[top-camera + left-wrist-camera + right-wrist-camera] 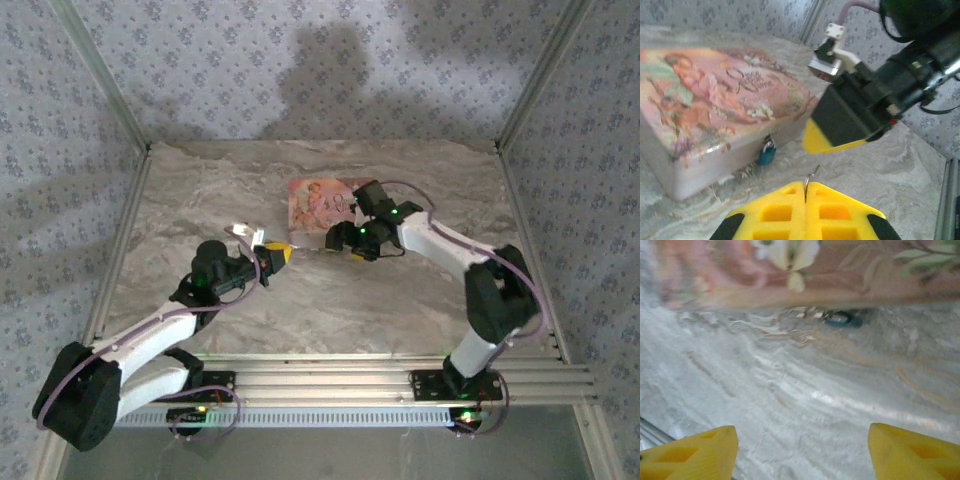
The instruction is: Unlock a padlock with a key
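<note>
1. The padlock (767, 151), a tiny grey lock with a blue part, hangs low on the front wall of the pink box (715, 110), right down by the bench (190, 200). My right wrist camera catches it tucked under the box's front edge.
2. Now the key (810, 179): a thin sliver of metal pokes up out of my left gripper (805, 192), whose yellow fingers are pressed together on it. So the key is in hand, and I'd call that part done.
3. What's left, as I judge it: the key's tip points past the padlock and sits apart from it, not in the keyhole. Lining up, pushing in and turning all remain. I can't tell how the shackle sits; it's too small to read.
4. My right gripper (801, 450) has its fingers spread wide and holds nothing. It faces the box front across bare bench, near the padlock but not touching it.
5. Seen from above, both arms reach in toward the box's near side. The left comes in with a bent elbow and the right curls round from the other side, so the two grippers almost meet just in front of the box.
</note>
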You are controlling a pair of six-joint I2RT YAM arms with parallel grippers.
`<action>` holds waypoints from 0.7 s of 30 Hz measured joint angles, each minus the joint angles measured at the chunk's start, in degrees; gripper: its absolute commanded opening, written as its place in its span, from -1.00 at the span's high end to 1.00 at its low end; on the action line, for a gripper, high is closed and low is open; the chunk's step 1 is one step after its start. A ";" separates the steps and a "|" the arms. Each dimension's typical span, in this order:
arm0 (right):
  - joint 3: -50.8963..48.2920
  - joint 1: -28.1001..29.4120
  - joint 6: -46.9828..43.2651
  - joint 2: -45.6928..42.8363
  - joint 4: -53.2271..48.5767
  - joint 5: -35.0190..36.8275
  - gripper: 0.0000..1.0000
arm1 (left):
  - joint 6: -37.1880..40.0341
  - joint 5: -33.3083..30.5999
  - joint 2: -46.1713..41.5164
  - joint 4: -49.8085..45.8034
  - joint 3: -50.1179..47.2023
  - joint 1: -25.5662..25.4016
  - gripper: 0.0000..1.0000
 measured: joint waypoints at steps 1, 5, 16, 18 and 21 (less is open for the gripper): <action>-0.66 0.35 1.22 -2.78 -0.04 0.00 -0.32 | 1.27 -0.31 -0.22 -0.09 0.66 -0.11 1.00; -1.03 3.04 7.13 -10.36 1.31 -0.31 -0.30 | 6.08 -2.71 -0.13 0.17 2.58 -2.54 1.00; -1.03 10.21 25.07 -12.61 8.81 0.07 -0.10 | 13.09 -9.84 5.79 4.39 5.44 -8.20 1.00; -1.03 10.27 26.99 -12.61 9.64 0.55 -0.09 | 13.66 -10.56 5.81 4.87 5.44 -8.57 1.00; -1.03 10.25 29.42 -12.61 10.84 1.62 -0.04 | 14.27 -11.13 5.81 5.64 5.44 -8.96 1.00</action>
